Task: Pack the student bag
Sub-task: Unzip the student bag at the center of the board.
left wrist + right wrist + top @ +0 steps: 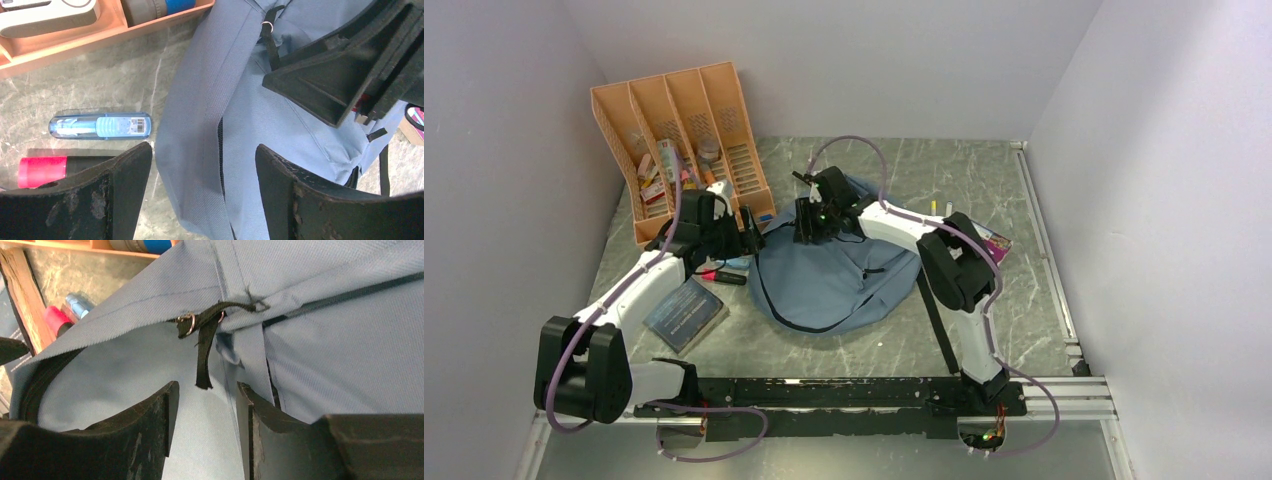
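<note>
Barely begun, I judge: soft grey-blue fabric student bag lies flat, pink-capped marker outside; left gripper jaws wide, right gripper half-open, both empty.

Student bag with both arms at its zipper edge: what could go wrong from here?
1. The right fingers stand open at a thin, limp black pull strap; closing could pinch fabric of the student bag instead.
2. The left fingers straddle a bag fold close to the right arm's; they could collide.
3. Tugging the bag might shove the blue case and pink marker beside it.
</note>
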